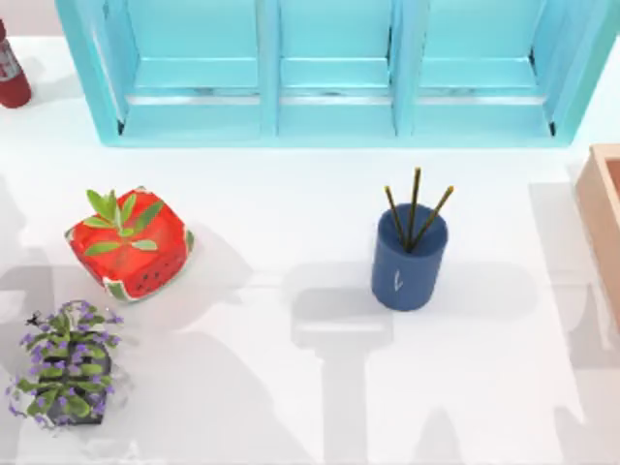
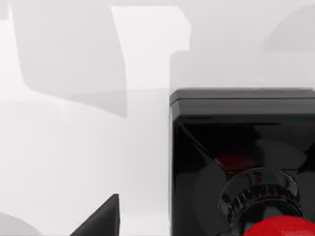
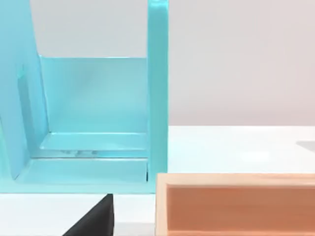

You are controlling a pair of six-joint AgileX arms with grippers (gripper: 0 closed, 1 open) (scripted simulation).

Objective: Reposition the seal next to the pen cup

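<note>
Setting: rendered office-style desk.
Worktop: plain white surface (image 1: 291,407).
Storage: light blue shelf unit (image 1: 329,73) with open compartments along the far edge; wooden tray (image 1: 603,208) at the right edge.
Stationery: dark blue pen cup (image 1: 409,258) holding pencils.
Decoration: watermelon-patterned planter (image 1: 128,244); purple-flowered pot plant (image 1: 66,366).

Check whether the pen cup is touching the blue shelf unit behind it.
Apart. The top view shows the pen cup standing on the white table with a bare strip of tabletop between it and the blue shelf unit.
</note>
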